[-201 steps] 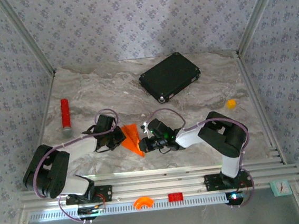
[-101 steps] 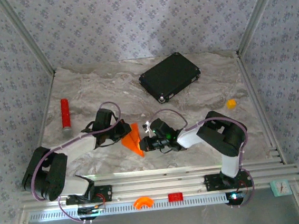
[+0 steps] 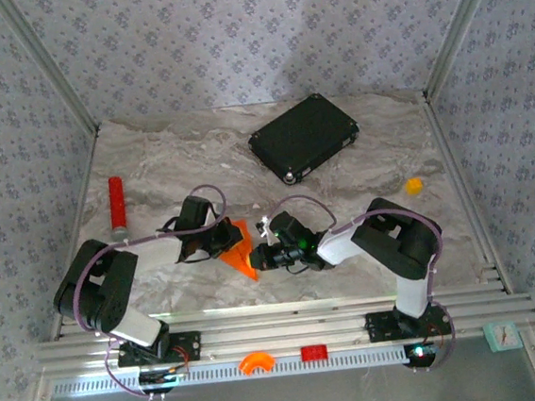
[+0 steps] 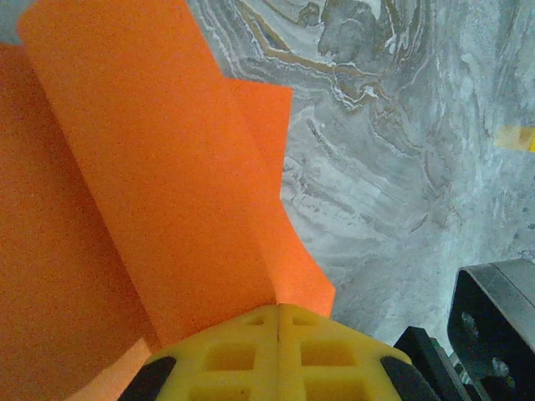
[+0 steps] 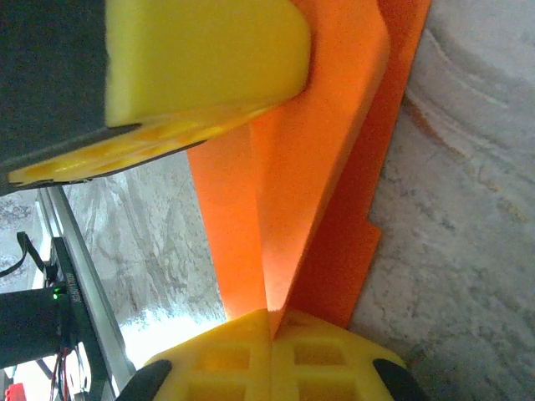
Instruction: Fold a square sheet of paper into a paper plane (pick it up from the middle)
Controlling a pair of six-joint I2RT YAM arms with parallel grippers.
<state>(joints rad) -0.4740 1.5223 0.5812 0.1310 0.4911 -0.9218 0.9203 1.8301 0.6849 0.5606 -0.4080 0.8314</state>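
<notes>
The orange sheet of paper, folded into a pointed paper plane with lengthwise creases, lies on the marble table between my two grippers. My right gripper is shut on a raised fold of the plane; the crease runs into the seam between its yellow fingers. My left gripper is shut, its yellow fingertips meeting a crease of the plane. In the right wrist view, the left gripper's finger lies against the far end of the fold.
A black flat case lies at the back centre-right. A red cylinder lies at the left, a small orange-yellow lump at the right. Metal rails edge the table front. The right arm's black body is close beside the left fingers.
The left arm has pulled its elbow in and its gripper has moved right along the plane's back edge. The right gripper has held its place on the fold.
</notes>
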